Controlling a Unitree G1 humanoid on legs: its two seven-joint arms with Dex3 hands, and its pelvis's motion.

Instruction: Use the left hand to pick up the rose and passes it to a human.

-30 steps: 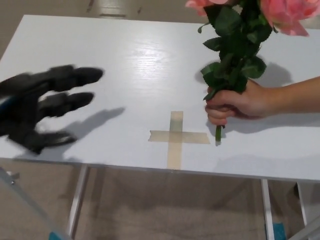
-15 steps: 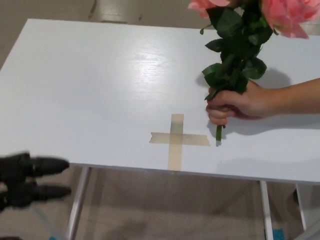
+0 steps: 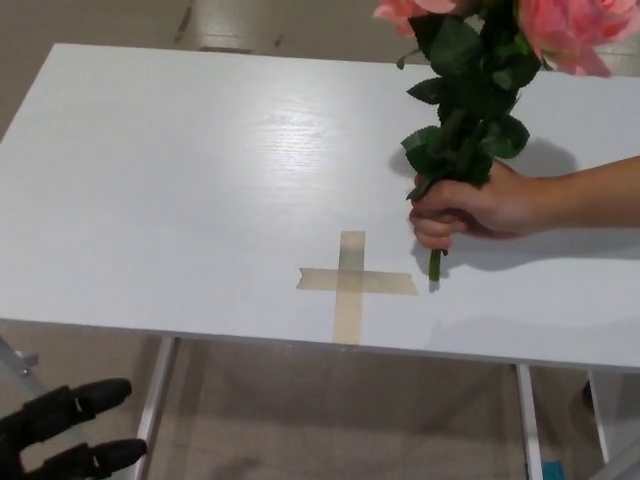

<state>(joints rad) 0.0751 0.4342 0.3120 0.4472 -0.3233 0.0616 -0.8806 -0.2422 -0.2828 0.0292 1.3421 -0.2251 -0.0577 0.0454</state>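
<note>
- We see the rose [image 3: 470,90] held upright over the right part of the counter [image 3: 180,190], near its far edge, as part of a small bunch with dark green leaves and pink blooms that run off the top of the picture.
- A person's hand [image 3: 470,212] comes in from the right edge and is closed around the lower stems; the cut stem end pokes out below the fist, and we cannot tell whether it touches the white top.
- Just beside that fist, toward the near edge, we see a tape cross [image 3: 352,281] stuck flat on the counter, beige, with its long bar reaching the near edge.
- The robot's left hand [image 3: 62,432] shows at the bottom left corner of the picture, below and in front of the counter's near edge, well apart from the rose.
- Its fingers [image 3: 95,395] are spread apart and point to the right; we see nothing held in them.
- We do not see the right hand anywhere.
- Under the counter we see white legs and a tan floor.
</note>
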